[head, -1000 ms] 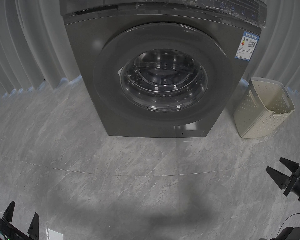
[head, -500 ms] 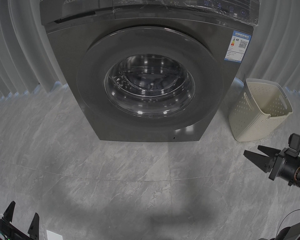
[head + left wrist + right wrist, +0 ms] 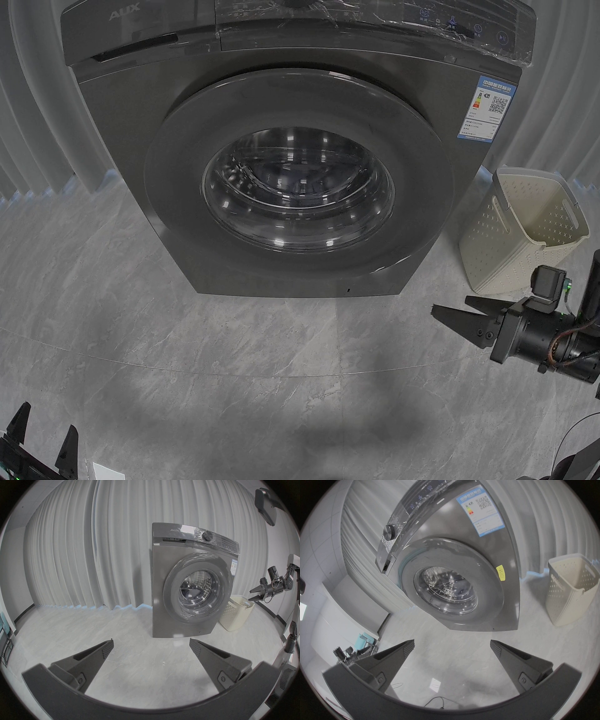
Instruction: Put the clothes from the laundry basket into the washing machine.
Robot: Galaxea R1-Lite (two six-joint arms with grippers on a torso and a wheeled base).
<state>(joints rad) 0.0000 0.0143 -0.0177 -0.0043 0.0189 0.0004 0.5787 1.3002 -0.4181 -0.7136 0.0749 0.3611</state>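
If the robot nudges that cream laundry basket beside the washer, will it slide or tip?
Likely light and flexible: the laundry basket has thin, perforated walls. On the glossy floor it should slide; pushed near its rim, being tall, it might tip.

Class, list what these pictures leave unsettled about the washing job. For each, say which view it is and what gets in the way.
1. Laundry basket bottom: in the head view its near wall hides it, so whether clothes lie there cannot be told.
2. Washing machine contents: in the head and wrist views, reflections on its closed door mask them.
3. Left gripper: in the head view, the bottom edge cuts off everything below its fingers.
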